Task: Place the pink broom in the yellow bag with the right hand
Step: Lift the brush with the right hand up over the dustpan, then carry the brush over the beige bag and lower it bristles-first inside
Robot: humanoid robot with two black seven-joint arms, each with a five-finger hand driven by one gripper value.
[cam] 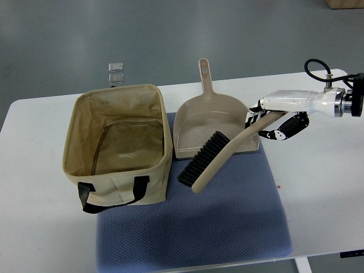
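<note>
A beige-pink hand broom (219, 157) with black bristles lies tilted across the front lip of a matching dustpan (211, 122), its head low over the blue mat. My right hand (272, 122) comes in from the right edge and is shut on the broom's handle end. The yellowish fabric bag (119, 145) with black handles stands open on the left, with nothing inside. The left arm does not show.
A blue textured mat (199, 227) covers the middle of the white table (324, 187). Two small clear objects (116, 73) sit behind the bag near the table's far edge. The table's front edge and a leg show at bottom right.
</note>
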